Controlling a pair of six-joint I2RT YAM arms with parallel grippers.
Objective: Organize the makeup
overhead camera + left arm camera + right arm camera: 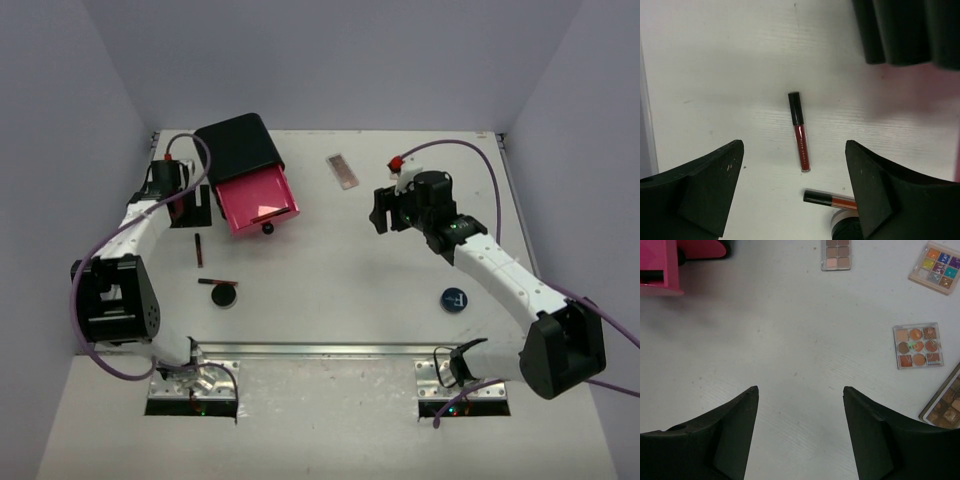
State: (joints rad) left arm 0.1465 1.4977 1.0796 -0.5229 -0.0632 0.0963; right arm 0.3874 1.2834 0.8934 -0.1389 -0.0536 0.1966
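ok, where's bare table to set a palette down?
Bare: table centre, bordered by the pink drawer, blue compact and dark compact. Crowded: red sticks beside that dark compact; palettes clustered near the right claw.

Left hand (793,143) with both black fingers spread wide, thin red stick (800,135) with black cap lying free on the white counter (715,75) between them, second red stick (830,199) lower down, partly behind one finger, just beside a round dark compact (845,227), black chest (905,30) at top right.
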